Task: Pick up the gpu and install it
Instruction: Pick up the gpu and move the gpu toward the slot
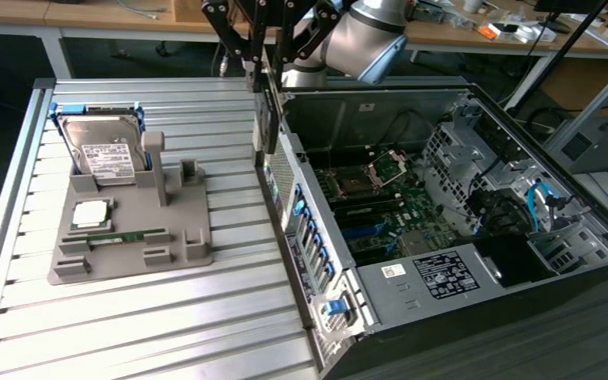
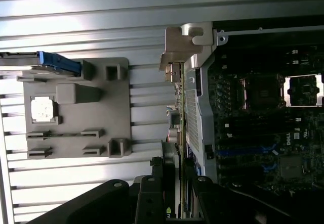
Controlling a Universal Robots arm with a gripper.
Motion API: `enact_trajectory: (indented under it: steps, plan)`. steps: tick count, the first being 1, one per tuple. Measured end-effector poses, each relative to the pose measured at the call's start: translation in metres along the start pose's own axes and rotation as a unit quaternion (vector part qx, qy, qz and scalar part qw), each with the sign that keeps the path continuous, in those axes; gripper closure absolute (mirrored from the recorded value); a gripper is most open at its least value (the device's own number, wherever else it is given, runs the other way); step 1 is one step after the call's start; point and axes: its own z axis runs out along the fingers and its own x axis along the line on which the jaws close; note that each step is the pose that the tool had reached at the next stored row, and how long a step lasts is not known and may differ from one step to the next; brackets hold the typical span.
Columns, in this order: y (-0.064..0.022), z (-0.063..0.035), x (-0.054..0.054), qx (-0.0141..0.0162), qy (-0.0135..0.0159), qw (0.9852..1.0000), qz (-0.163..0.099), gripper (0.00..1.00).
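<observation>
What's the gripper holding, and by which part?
The thin dark circuit card with silvery metal bracket, held in the gripper by its top edge.

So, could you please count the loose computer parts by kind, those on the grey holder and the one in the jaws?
Boxy silver hard drive with a white label: 1
Square silver processor chip: 1
Slim green memory stick: 1
Thin dark graphics card with a silvery metal bracket, held between the jaws: 1
Total: 4
</observation>
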Motion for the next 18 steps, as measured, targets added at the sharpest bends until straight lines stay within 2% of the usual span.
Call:
enact_trajectory:
  steps: [18]
  plan:
    - [0.0, 0.0015, -0.013, 0.0, 0.0, 1.0, 0.0, 0.73]
